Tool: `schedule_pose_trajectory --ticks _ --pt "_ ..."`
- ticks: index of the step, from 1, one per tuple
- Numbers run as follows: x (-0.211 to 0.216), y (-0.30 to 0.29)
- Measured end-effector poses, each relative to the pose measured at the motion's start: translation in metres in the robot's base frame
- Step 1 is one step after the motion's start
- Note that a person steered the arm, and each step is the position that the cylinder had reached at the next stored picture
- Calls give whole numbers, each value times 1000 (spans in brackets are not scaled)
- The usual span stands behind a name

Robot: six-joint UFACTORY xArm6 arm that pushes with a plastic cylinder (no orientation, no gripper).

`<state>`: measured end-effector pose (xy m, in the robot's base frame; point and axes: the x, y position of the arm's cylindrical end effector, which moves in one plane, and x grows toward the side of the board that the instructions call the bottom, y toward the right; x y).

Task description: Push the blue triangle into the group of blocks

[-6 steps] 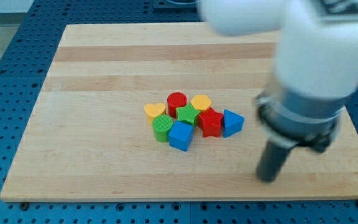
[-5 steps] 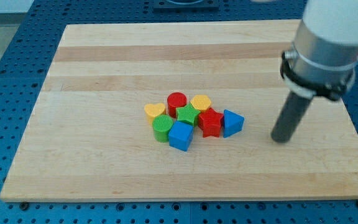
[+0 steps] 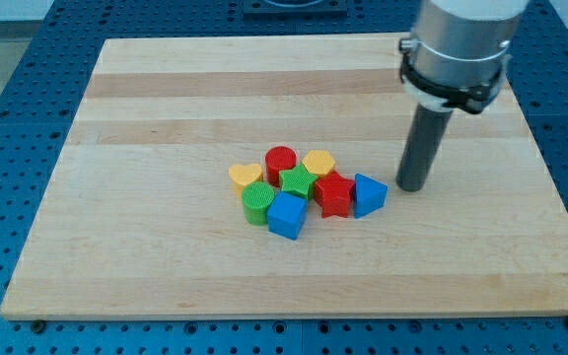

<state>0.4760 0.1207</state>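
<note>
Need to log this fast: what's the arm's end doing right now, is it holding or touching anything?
My tip: no gripper, holds nothing; it stands just to the view's right of the blue triangle, apart from it.

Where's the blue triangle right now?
The blue triangle sits at the cluster's right edge, against the red star, with my tip just to its right.

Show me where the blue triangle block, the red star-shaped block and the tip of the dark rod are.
blue triangle block (image 3: 368,193), camera view, middle of its top face
red star-shaped block (image 3: 334,191), camera view, centre of its top
my tip (image 3: 411,186), camera view, rod's very lower end
</note>
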Motion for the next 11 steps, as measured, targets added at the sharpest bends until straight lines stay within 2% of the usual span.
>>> schedule_pose_trajectory --ticks 2,3,5,8,11 --pt "3 -33" --pt "34 -33" --pt "57 -37" --pt "70 20" --pt "73 -20"
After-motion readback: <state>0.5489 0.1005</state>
